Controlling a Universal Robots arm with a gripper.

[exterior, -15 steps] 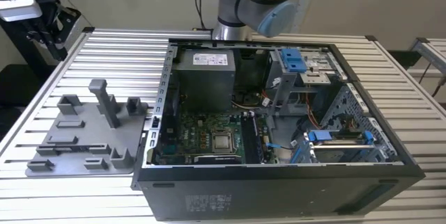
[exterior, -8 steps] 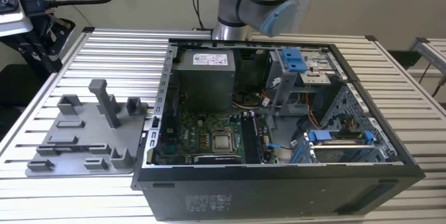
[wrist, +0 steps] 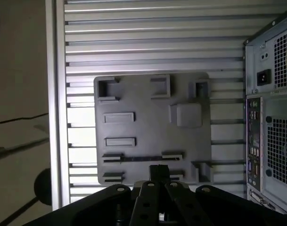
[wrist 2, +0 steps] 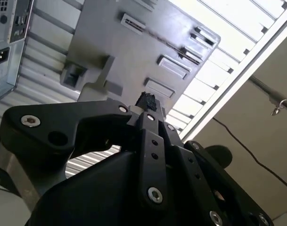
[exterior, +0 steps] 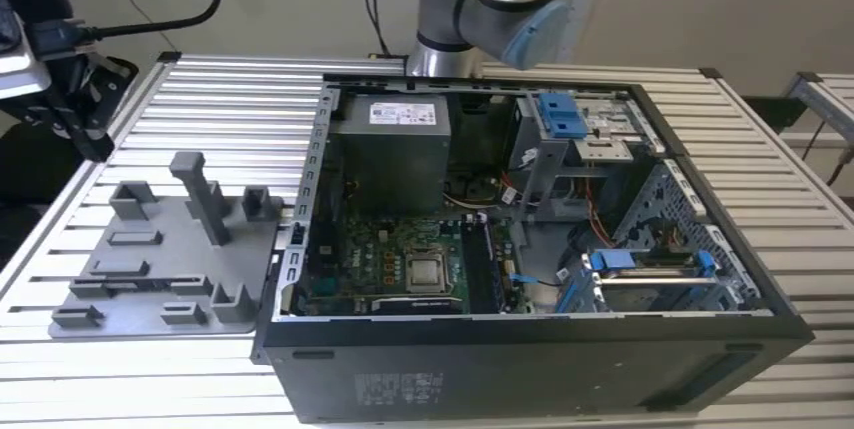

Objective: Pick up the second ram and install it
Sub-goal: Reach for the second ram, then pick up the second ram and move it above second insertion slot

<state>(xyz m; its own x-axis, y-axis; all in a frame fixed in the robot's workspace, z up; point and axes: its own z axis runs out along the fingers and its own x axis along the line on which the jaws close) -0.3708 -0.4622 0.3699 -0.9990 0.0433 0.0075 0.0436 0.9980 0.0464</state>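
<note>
Worktop: a slatted metal worktop (exterior: 227, 99) carries everything; its ribs also show in both wrist views (wrist: 152, 42) (wrist 2: 39, 70).

Computer case: an open computer case (exterior: 534, 389) lies on the worktop with its inside facing up. Its back panel of ports and vents shows in both wrist views (wrist: 270, 117) (wrist 2: 6, 42).

Inside the case: a green motherboard (exterior: 387, 249) sits low in the case. A grey power supply (exterior: 390, 149) is behind it.

Holder tray: a grey holder tray (exterior: 160, 259) lies flat on the worktop, just beside the case on the exterior view's left. Both wrist views look onto its blocks and slots (wrist: 143, 127) (wrist 2: 115, 52).

Memory stick: in the first wrist view a thin dark strip (wrist: 138, 158) runs between two small brackets in the tray's long slot. Seen edge-on, it looks to be the memory stick standing in the tray. Its chips cannot be made out.

Arm: the arm (exterior: 487, 9) rises behind the case.

Gripper: the gripper (wrist: 158, 170) (wrist 2: 147, 100) hangs over the tray. Its tip is near the dark strip in the first wrist view. The fingertips look clenched together with nothing between them. The tip does not touch the strip.
</note>
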